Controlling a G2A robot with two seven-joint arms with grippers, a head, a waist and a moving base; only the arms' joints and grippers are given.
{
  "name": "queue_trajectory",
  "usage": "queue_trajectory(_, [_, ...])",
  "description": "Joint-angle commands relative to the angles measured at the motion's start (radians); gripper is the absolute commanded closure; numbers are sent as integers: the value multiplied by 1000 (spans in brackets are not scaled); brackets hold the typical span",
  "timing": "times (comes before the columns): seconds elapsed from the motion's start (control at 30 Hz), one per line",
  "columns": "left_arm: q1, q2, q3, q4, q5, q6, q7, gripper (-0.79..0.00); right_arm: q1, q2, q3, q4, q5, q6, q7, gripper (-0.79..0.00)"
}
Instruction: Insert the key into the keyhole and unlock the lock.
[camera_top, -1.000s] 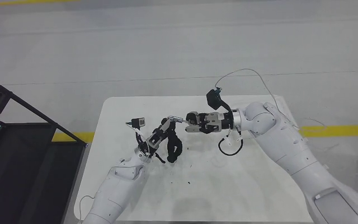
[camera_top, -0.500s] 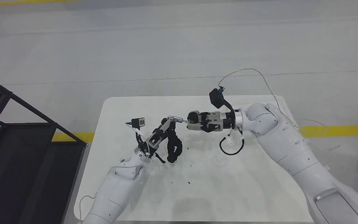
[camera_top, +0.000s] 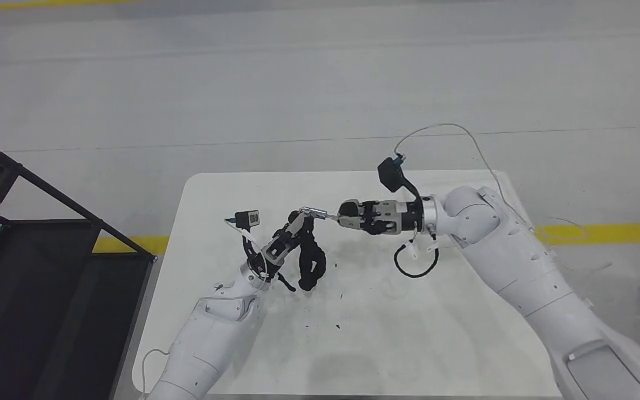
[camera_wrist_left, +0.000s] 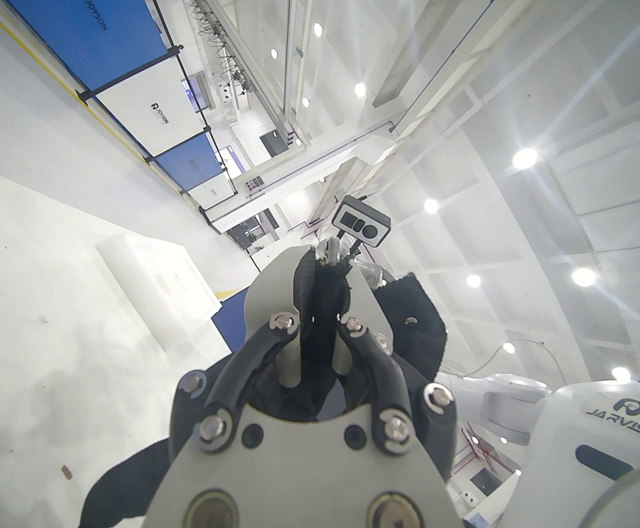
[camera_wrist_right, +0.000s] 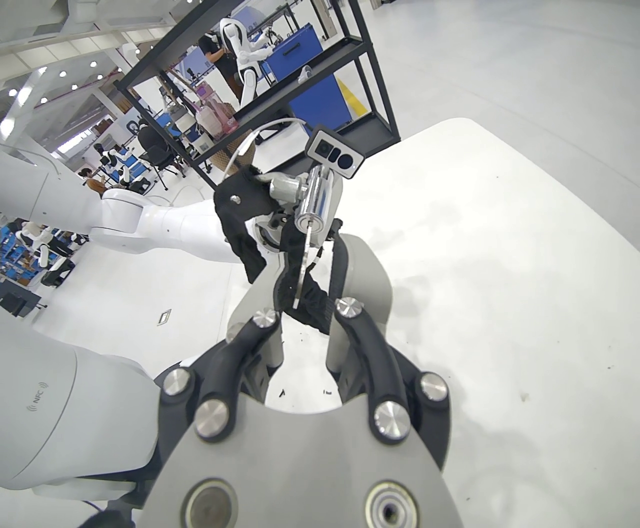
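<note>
L wrist view: the left claw (camera_wrist_left: 327, 272) was clenched on the lock (camera_wrist_left: 330, 248). Black cloth (camera_wrist_left: 415, 320) wrapped its fingers, so just a sliver of metal showed at the tips.

R wrist view gave what the L view lacked. The right claw (camera_wrist_right: 311, 252) was closing around the key (camera_wrist_right: 301, 277), blade edge-on, with its tip at the keyhole (camera_wrist_right: 306, 223) in the lock's chrome end face. Insertion depth: cannot tell. Lock and key were held above the white bench (camera_wrist_right: 500, 250). A black rack (camera_wrist_right: 367, 85) stood beyond the bench edge.

Top view: both claws met tip to tip over the bench's left-centre, with the key bridging them approx. level. The black cloth trailed from the left claw toward the robot side.
</note>
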Motion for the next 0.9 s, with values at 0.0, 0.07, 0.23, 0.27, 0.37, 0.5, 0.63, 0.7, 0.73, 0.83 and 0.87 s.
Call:
queue_trajectory(0.0, [0,0,0,0,0,0,0,0,-1,0,-1,1,14,7,4,-18])
queue_trajectory(0.07, [0,0,0,0,0,0,0,0,0,0,-3,4,33,14,13,0])
queue_trajectory(0.23, [0,0,0,0,0,0,0,0,4,-1,-17,11,117,38,64,0])
queue_trajectory(0.27, [0,0,0,0,0,0,0,0,4,-1,-21,13,143,46,78,0])
queue_trajectory(0.37, [0,0,0,0,0,0,0,0,8,-3,-32,15,235,75,138,0])
queue_trajectory(0.5, [0,0,0,0,0,0,0,0,14,-2,-44,15,333,133,203,0])
queue_trajectory(0.63, [0,0,0,0,0,0,0,0,21,0,-47,25,419,194,263,0])
queue_trajectory(0.7, [0,0,0,0,0,0,0,0,25,-1,-49,33,453,222,292,0])
queue_trajectory(0.73, [0,0,0,0,0,0,0,0,27,-1,-48,39,464,233,303,0])
queue_trajectory(0.83, [0,0,0,0,0,0,0,0,28,-5,-48,57,513,267,336,0])
queue_trajectory(0.87, [0,0,0,0,0,0,0,0,24,-7,-49,61,537,282,345,0])
